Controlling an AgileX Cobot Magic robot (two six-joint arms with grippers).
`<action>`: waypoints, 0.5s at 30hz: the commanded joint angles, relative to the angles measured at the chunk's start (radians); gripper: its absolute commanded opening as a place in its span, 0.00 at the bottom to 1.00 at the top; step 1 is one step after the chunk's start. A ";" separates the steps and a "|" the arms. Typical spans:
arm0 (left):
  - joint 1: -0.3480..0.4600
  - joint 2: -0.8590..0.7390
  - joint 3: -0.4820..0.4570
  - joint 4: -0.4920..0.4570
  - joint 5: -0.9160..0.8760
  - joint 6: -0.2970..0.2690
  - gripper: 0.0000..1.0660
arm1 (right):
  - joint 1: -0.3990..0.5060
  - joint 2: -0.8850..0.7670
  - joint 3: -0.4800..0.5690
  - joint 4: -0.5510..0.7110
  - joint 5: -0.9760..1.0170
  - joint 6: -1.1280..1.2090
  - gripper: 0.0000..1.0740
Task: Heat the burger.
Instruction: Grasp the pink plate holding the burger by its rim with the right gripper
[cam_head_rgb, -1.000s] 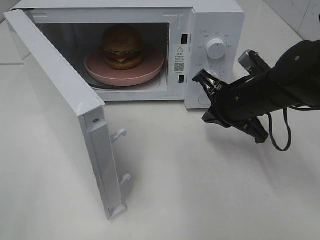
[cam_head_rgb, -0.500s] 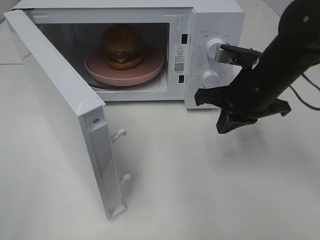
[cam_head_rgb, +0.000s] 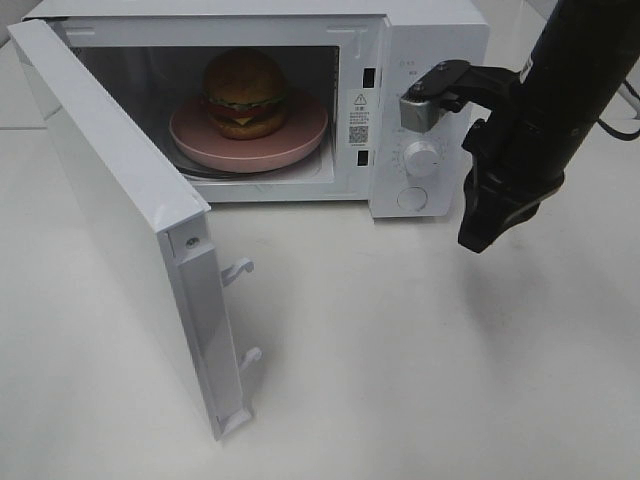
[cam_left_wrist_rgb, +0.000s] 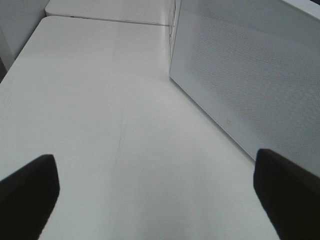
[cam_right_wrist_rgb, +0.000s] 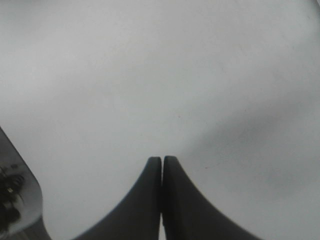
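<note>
Tally from where I stand:
- 1 microwave (cam_head_rgb: 430, 40) with 1 door (cam_head_rgb: 110, 190)
- 1 burger (cam_head_rgb: 245, 92) and 1 pink plate (cam_head_rgb: 300, 135) inside
- control panel: 1 knob (cam_head_rgb: 422, 158) and 1 round button (cam_head_rgb: 411, 198) showing; the arm hides anything higher
- 2 latch hooks on the door edge: upper hook (cam_head_rgb: 238, 268), lower hook (cam_head_rgb: 250, 355)
- 2 labels on the frame: 1 warning label (cam_head_rgb: 360, 101), 1 QR label (cam_head_rgb: 358, 133)
- 1 arm (cam_head_rgb: 560, 100) in the high view
- 2 grippers in total: right gripper (cam_head_rgb: 478, 238), left gripper (cam_left_wrist_rgb: 160, 185), each with 2 fingers
- 1 bench (cam_head_rgb: 400, 350)
</note>
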 joint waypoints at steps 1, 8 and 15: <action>0.004 -0.022 0.001 -0.002 -0.005 -0.004 0.92 | -0.004 -0.008 -0.005 -0.003 0.023 -0.226 0.02; 0.004 -0.022 0.001 -0.002 -0.005 -0.004 0.92 | -0.003 -0.008 -0.005 -0.011 0.006 -0.743 0.04; 0.004 -0.022 0.001 -0.002 -0.005 -0.004 0.92 | -0.003 -0.008 -0.005 -0.029 -0.104 -0.867 0.13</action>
